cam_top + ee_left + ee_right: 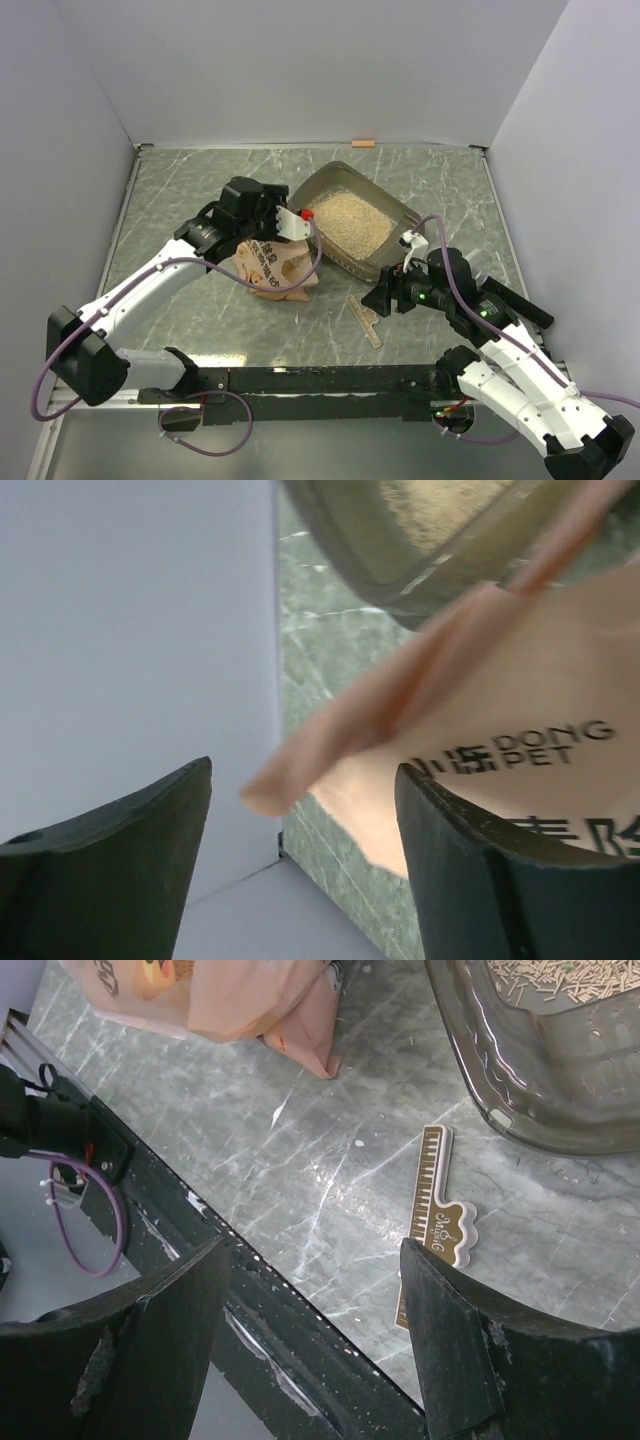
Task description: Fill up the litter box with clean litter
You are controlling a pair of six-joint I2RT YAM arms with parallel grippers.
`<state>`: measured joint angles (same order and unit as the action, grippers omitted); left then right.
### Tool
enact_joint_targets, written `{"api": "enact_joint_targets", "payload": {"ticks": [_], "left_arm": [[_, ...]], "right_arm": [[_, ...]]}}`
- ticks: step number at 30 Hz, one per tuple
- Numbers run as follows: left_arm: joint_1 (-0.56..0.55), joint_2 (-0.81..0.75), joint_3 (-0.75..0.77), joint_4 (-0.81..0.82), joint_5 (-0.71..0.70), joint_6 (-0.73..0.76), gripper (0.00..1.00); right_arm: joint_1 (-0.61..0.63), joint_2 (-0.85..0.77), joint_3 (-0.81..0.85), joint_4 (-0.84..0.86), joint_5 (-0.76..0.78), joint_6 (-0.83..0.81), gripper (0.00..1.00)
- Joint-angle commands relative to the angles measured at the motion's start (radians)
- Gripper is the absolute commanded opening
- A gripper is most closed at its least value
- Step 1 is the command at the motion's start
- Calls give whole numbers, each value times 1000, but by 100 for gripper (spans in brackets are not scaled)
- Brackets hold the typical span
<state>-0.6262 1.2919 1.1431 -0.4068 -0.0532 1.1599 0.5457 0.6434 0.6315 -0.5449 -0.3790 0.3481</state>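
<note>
The litter box (398, 206) is sitting on the table (200, 180), and a layer of clean litter (345, 220) is already covering most of its floor, so I judge that the filling is well advanced. The orange bag (278, 272) is standing upright just beside the left near wall of the litter box, with its upper edge close to that rim. The left gripper (305, 772) is hanging over this upper edge, close to the left rim of the litter box. Its fingers (460, 880) are standing apart, with a loose fold of the bag lying between them and not being pinched. The step in hand seems to be letting go of the bag. The next move is calling for these fingers to draw away from the bag and leave it on the table without dropping granules outside the litter box. How much litter is remaining in the bag I cannot tell. The right gripper (312, 1248) is waiting near the near right corner of the litter box, wide open and holding nothing. A small tan strip (432, 1215) is lying on the table on the near side of the litter box.
</note>
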Motion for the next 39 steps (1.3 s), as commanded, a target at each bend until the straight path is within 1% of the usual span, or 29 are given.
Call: {"api": "enact_joint_targets", "payload": {"ticks": [1, 3, 4, 5, 6, 7, 8, 9, 10, 11, 12, 14, 15, 16, 18, 19, 21, 22, 23, 24, 25, 26, 28, 30, 32, 33, 35, 36, 39], "left_arm": [[16, -115, 21, 132, -40, -96, 83], [46, -129, 65, 83, -17, -175, 90], [62, -128, 133, 44, -13, -268, 90], [83, -123, 170, 2, 31, -314, 90], [124, -121, 202, -56, 45, -362, 91], [146, -156, 196, -44, 73, -426, 93], [166, -170, 204, -49, 138, -455, 96], [227, -177, 225, -84, 189, -501, 97], [259, -195, 242, -87, 237, -585, 97], [288, -213, 233, -83, 290, -604, 98], [339, -226, 225, -84, 391, -627, 98], [391, -241, 208, -96, 490, -693, 98], [439, -247, 189, -87, 595, -707, 99], [463, -243, 161, -76, 651, -736, 99], [537, -223, 135, -60, 751, -772, 98], [551, -201, 106, -49, 839, -792, 99], [604, -172, 80, -32, 935, -822, 99], [621, -142, 45, -17, 1013, -838, 99], [625, -125, 29, 20, 1047, -851, 99], [673, -109, 12, 35, 1078, -876, 99], [690, -79, -26, 60, 1140, -885, 99], [704, -63, -45, 101, 1154, -893, 99], [724, -11, -48, 91, 1165, -867, 99], [743, 27, -45, 109, 1239, -868, 99], [743, 99, 0, 62, 1277, -832, 99], [744, 125, 45, 10, 1283, -781, 99], [744, 185, 90, -32, 1312, -746, 99], [743, 219, 134, -80, 1322, -699, 99], [743, 265, 193, -119, 1323, -648, 99]], "right_arm": [[7, -11, 20, 23, -12, 5, 76], [7, -2, 36, 19, -30, -1, 76], [8, 12, 55, 14, -40, -7, 77], [7, 19, 66, 8, -52, -11, 77], [8, 27, 79, 0, -54, -14, 77], [8, 36, 95, -1, -57, -23, 78], [7, 39, 100, -6, -58, -27, 78], [7, 42, 108, -10, -52, -32, 79], [7, 53, 122, -13, -52, -40, 79], [8, 61, 129, -21, -55, -46, 79], [7, 67, 138, -35, -61, -52, 79], [7, 78, 158, -46, -54, -61, 80], [8, 78, 163, -46, -55, -60, 80], [7, 76, 166, -37, -69, -49, 80], [7, 71, 163, -7, -95, -22, 80], [8, 68, 162, -1, -131, -15, 80], [10, 64, 160, 8, -156, -8, 81], [13, 59, 162, 0, -161, -9, 81], [14, 58, 166, -9, -161, -15, 81], [14, 55, 169, -18, -158, -24, 82], [14, 42, 175, -39, -153, -27, 82], [16, 36, 175, -46, -147, -32, 82], [17, 4, 165, -47, -150, -32, 82], [17, -19, 137, -32, -164, -21, 82], [17, -45, 116, -14, -181, -15, 82], [17, -56, 100, -12, -185, -12, 83], [16, -62, 90, -1, -193, -12, 83], [19, -68, 80, 2, -196, -12, 83], [17, -65, 70, 19, -204, -14, 83]]}}
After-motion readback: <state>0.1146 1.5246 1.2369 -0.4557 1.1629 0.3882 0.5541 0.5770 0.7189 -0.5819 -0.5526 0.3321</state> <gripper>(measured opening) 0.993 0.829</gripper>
